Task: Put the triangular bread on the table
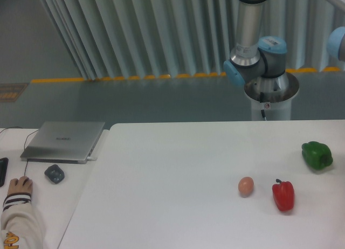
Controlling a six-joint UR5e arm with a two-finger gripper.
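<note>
A: Where was the bread?

B: Nowhere in view. The counter (178, 168) carried an egg (246, 186), a red pepper (283, 195) just beside it, and a green pepper (317, 155) nearer the right edge. No triangular wedge lay among them.

A: And the end effector?

B: Out of frame. Only the arm's base (271, 92) and its lower joints (253, 60) showed behind the counter, the rest running up past the top edge. Whether it was wide, narrow or carrying the bread, I could not tell.

A: So which step was in hand?

B: My guess: the bread was still to be gripped, the placing not yet done. The next move would have called for reaching the bread and closing on it.

A: Anything else about?

B: A laptop (63, 141) and a mouse (54, 173) sat on the side desk (48, 206), with a person's hand (20, 185) resting near them.
</note>
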